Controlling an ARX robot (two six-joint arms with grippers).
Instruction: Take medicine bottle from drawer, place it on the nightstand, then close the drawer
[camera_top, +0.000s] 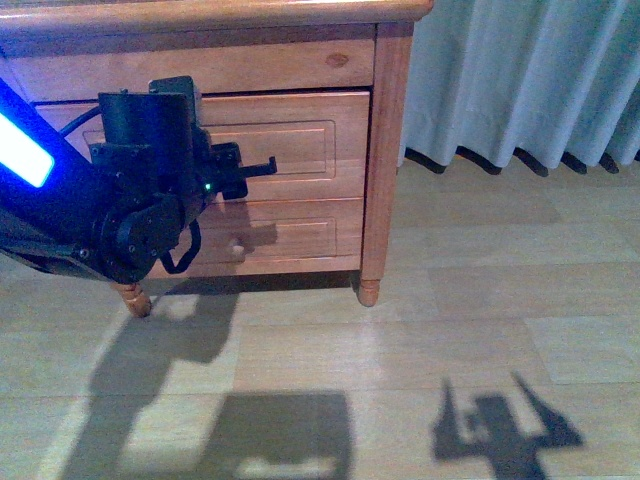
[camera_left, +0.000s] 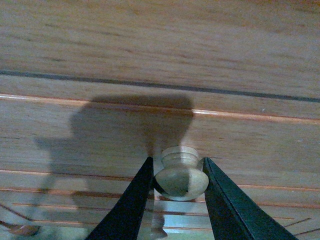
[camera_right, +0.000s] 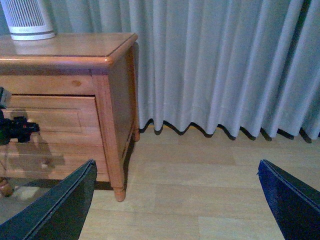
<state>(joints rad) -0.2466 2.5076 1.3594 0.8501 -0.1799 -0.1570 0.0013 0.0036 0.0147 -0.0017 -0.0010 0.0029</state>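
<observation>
While the left gripper pinches the knob, the drawer stands shut.
Its fingers seem to touch both sides. The knob's stem runs straight ahead, so the pull is straight back. The medicine bottle is unseen, presumably inside. The right gripper hangs wide open, well apart.

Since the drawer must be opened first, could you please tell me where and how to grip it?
Grip the drawer by its round wooden knob, coming straight from the front. The knob widens into a head beyond a narrower neck, so the left claw, one finger on each side, can catch it and pull outward.
</observation>
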